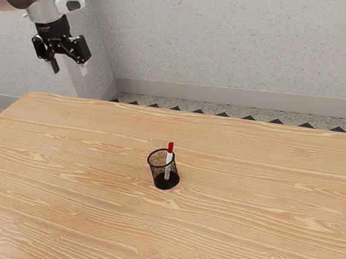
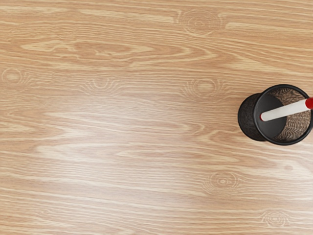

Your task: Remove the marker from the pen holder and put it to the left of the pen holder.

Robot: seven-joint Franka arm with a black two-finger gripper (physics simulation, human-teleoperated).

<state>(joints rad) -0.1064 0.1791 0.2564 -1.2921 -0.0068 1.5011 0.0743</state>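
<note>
Wht marker [image 2: 286, 110], red top, tilted in upright blk mesh pen holder [image 2: 248, 118]

High side view and closer downward wrist view share pen holder [image 2: 248, 117].

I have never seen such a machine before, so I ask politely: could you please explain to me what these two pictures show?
The machine is a robot arm with a black gripper. The exterior view comes from a camera at the arm's side; the wrist view comes from a camera on the arm's hand, looking down.

On the wooden table stands a black mesh pen holder. A white marker with a red end leans inside it, the red end up and sticking out above the rim.

Nothing is held: the gripper's fingers are apart, high above the table and away from the pen holder.
</note>
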